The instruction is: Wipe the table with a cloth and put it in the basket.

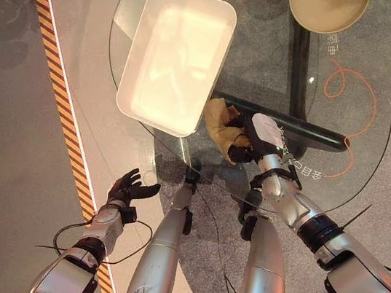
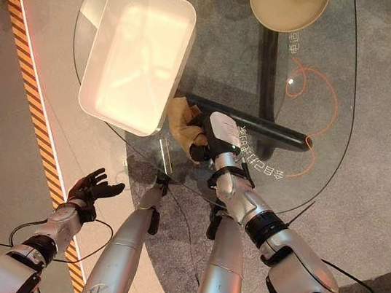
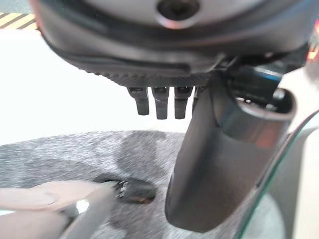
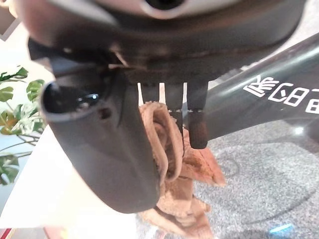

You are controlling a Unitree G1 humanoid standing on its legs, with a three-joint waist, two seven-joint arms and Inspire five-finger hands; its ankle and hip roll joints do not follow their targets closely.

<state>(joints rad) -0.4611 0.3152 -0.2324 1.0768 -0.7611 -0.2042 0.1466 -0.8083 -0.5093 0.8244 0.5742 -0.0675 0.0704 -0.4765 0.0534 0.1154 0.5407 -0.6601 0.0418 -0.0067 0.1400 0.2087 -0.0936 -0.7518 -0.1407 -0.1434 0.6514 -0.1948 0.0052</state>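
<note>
A crumpled tan cloth (image 1: 217, 122) is held above the glass table (image 1: 267, 61), right beside the near right corner of the white rectangular basket (image 1: 129, 70). My right hand (image 1: 261, 136) holds the cloth, fingers curled round it. In the right wrist view the cloth (image 4: 172, 149) is bunched between the thumb (image 4: 99, 144) and the fingers. My left hand (image 1: 127, 189) hangs off the table at the lower left, above the floor, fingers relaxed and holding nothing.
A beige plate (image 1: 304, 12) with orange food sits at the table's far edge. A dark beam (image 1: 308, 132) runs under the glass by my right hand. An orange line is printed on the glass. Striped tape (image 1: 63, 97) crosses the floor on the left.
</note>
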